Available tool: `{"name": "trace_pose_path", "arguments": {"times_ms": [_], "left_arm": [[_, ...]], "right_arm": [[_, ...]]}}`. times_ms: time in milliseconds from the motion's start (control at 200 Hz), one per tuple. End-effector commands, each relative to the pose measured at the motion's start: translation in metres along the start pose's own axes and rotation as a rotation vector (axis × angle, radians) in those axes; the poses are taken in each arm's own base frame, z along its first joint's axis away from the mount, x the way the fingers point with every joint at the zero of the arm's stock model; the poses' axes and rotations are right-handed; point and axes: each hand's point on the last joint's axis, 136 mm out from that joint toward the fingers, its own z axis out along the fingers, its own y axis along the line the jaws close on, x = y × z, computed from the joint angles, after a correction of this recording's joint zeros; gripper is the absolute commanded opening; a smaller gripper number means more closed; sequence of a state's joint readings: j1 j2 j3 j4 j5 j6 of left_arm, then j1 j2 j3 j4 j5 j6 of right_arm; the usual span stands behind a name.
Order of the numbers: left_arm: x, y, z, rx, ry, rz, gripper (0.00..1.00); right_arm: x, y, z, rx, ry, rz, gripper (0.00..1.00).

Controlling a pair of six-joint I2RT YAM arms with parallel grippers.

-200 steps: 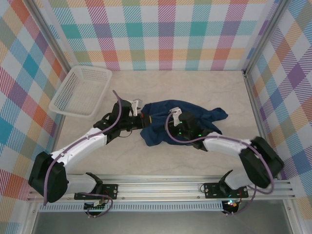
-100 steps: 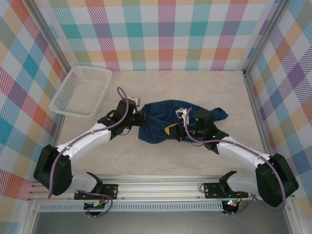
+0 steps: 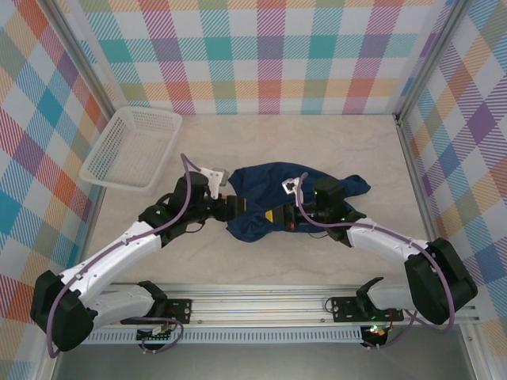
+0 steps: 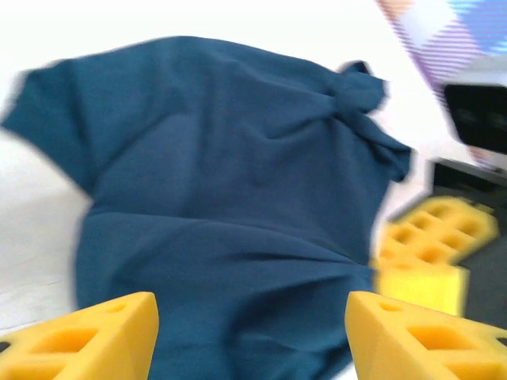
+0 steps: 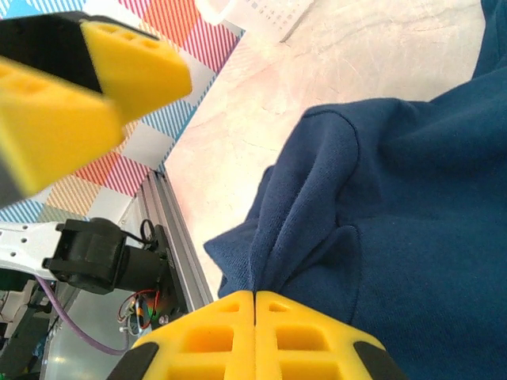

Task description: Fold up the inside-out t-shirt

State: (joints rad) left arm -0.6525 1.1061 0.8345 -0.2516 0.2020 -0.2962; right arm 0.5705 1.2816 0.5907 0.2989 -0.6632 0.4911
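Because the shirt lies bunched, not flat, the step in hand looks like spreading it out before any fold can be made. The pale table point(image 3: 317, 142) has bare surface on every side of the cloth, so there is room to draw it open. The inside-out t-shirt point(image 3: 265, 182) sits near the middle of that surface as a rumpled dark blue heap, with one lobe trailing toward the right wall. The white basket point(image 3: 131, 146) stands well apart at the far left and need not come into this.

Both arms reach in toward the shirt's near edge. The left gripper point(image 3: 235, 207) is at the heap's left border. In its wrist view its yellow fingers point(image 4: 111, 332) stand wide apart with nothing between them but the cloth ahead. The right gripper point(image 3: 277, 215) is just beside it. In the right wrist view its jaws are pressed together on a raised ridge of fabric point(image 5: 305, 214) at the shirt's edge.

To do this well, the left gripper should probably close on a single layer at the hem or a sleeve, some way from the right one's pinch. The two could then draw apart low over the table. Taking the same ridge, or several layers at once, would likely only drag the bundle along instead of opening it.
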Motion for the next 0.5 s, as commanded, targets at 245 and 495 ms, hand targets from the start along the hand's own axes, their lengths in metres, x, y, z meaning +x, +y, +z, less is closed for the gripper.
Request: {"name": "trace_pose_path", "arguments": {"times_ms": [245,495], "left_arm": [[0.036,-0.026,0.042,0.133,0.19,0.112,0.55],[0.013,-0.033,0.047,0.158,0.13,0.064,0.05]], "right_arm": [[-0.017,0.011,-0.002,-0.011,-0.031,-0.043,0.0],[-0.009,0.007,-0.009,0.053,0.022,-0.132,0.0]]}}
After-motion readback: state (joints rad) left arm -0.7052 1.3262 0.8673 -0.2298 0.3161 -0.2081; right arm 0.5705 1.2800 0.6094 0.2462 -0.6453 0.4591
